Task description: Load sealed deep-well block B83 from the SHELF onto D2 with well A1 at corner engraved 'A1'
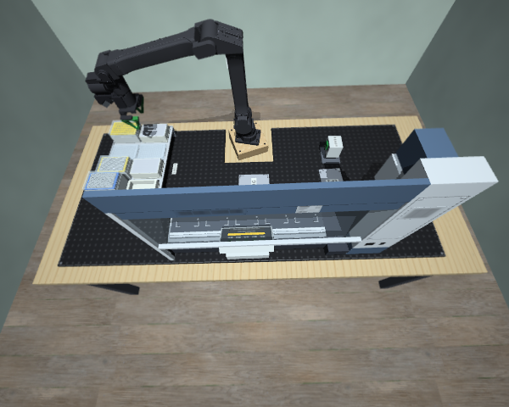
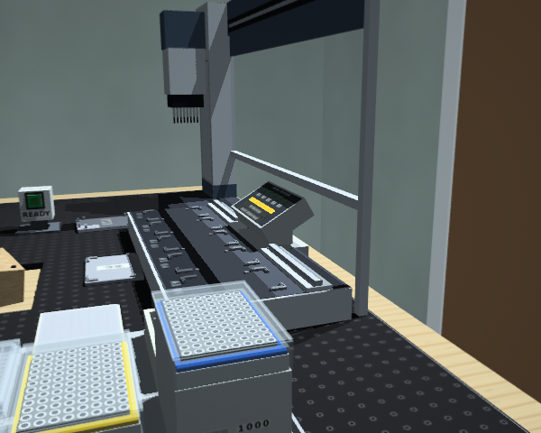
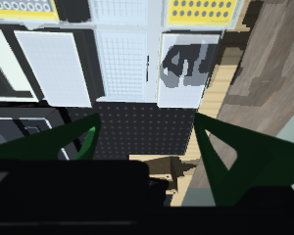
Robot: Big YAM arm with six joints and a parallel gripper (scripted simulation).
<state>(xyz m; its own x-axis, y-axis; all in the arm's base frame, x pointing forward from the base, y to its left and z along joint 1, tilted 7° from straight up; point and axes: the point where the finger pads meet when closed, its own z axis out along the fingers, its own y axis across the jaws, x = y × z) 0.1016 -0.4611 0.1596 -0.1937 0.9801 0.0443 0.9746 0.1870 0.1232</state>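
Note:
My gripper (image 1: pixel 131 117) is open and empty, hovering above the far end of the shelf (image 1: pixel 130 155) at the table's left. In the wrist view its green fingers stand wide over the black mat, just short of a white sealed block (image 3: pixel 183 69) that carries the gripper's shadow. That block (image 1: pixel 154 131) sits at the shelf's far end. A second white sealed block (image 1: pixel 145 166) sits further along the shelf. I cannot read any ID label. The deck (image 1: pixel 246 225) with its corner brackets (image 2: pixel 206 242) holds nothing.
A yellow tip rack (image 1: pixel 123 128), two clear lidded plates (image 1: pixel 136 150), a yellow-framed rack (image 1: pixel 114 164) and a blue-framed rack (image 2: pixel 217 324) share the shelf. The regrip nest (image 1: pixel 253 176) lies near the arm's base. The READY key (image 1: pixel 333 146) stands right of the base. A blue gantry (image 1: pixel 254 194) spans the deck.

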